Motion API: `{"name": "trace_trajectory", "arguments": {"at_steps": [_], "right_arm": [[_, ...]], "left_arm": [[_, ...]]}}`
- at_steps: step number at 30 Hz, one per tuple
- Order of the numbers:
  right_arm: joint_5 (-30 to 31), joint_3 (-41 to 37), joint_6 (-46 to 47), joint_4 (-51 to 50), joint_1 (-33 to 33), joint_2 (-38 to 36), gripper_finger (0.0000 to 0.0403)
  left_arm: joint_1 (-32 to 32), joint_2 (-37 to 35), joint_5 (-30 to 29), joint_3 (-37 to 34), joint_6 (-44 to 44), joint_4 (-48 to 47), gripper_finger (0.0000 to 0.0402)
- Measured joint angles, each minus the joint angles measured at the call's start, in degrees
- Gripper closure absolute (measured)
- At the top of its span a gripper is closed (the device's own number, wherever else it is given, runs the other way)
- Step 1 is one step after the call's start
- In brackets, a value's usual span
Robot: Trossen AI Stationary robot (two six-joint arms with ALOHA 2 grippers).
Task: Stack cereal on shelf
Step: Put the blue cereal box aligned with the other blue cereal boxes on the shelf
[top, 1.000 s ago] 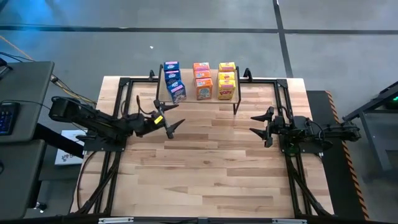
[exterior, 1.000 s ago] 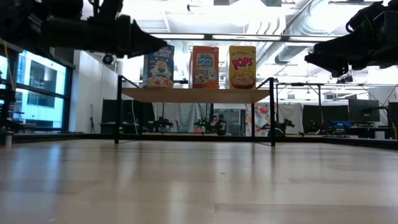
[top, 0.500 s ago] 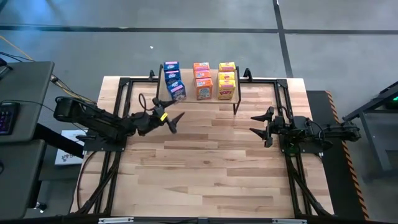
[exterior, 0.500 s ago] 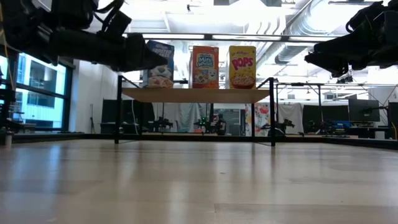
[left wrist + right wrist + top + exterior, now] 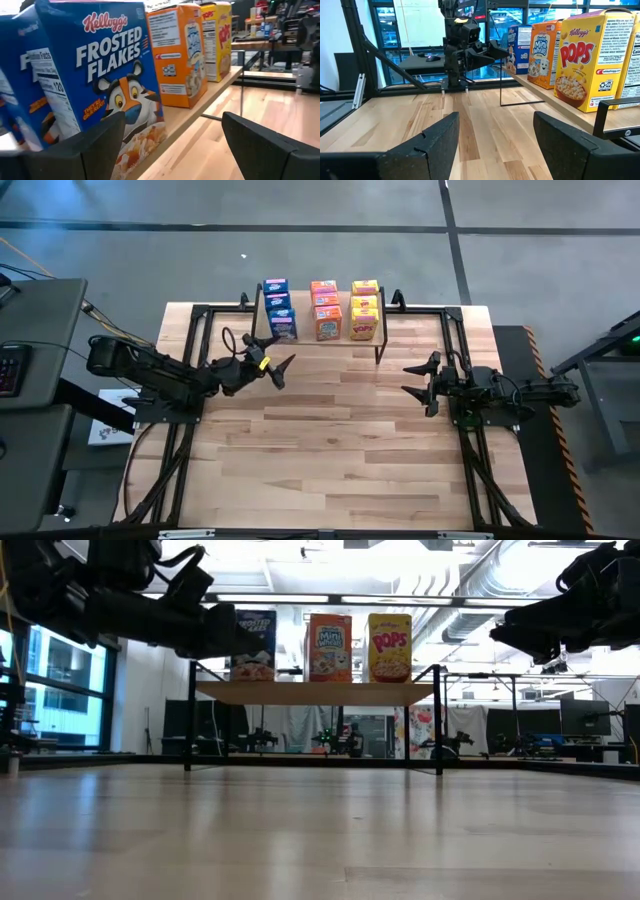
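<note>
The shelf (image 5: 315, 692) stands at the table's far edge and carries three rows of cereal boxes: blue (image 5: 279, 306), orange (image 5: 326, 308) and yellow (image 5: 364, 308). All stand upright on their bottoms. My left gripper (image 5: 280, 350) is open and level just in front of the foremost blue box (image 5: 107, 75), one finger low by the box's front and the other out over the table. My right gripper (image 5: 413, 383) waits open at the table's right side, with nothing between its fingers (image 5: 495, 135). My left gripper has its far finger (image 5: 95, 145) close to the lower front of the foremost blue box (image 5: 135, 145). Whether that finger touches the box I cannot tell. Nothing sits between the two fingers.
Dark metal frames (image 5: 190, 380) run along the table's left and right sides. Bare wooden tabletop (image 5: 330, 450) lies in front of the shelf and between the arms. The shelf's thin dark legs (image 5: 438, 720) stand at its ends.
My left gripper has moved toward the far edge and the shelf, swinging round to face the blue row, and has stayed open. The foremost blue box, skewed a second ago, now stands square with its row.
</note>
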Motion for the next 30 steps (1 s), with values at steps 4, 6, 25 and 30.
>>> {"name": "trace_trajectory", "arguments": {"at_steps": [4, 6, 25, 30], "right_arm": [[0.0, 0.0, 0.0, 0.0, 0.0, 0.0, 0.0155], [0.0, 0.0, 0.0, 0.0, 0.0, 0.0, 0.0155], [0.0, 0.0, 0.0, 0.0, 0.0, 0.0, 0.0155], [0.0, 0.0, 0.0, 0.0, 0.0, 0.0, 0.0155]], "left_arm": [[0.1, 0.0, -0.6, 0.0, -0.3, -0.1, 0.0077], [-0.5, 0.0, -0.6, 0.0, -1.0, -0.1, 0.0077], [-4.3, 3.1, -7.3, 12.8, -1.0, -11.7, 0.0078], [-6.2, 5.7, -10.0, 14.1, -2.3, -11.3, 0.0082]]}}
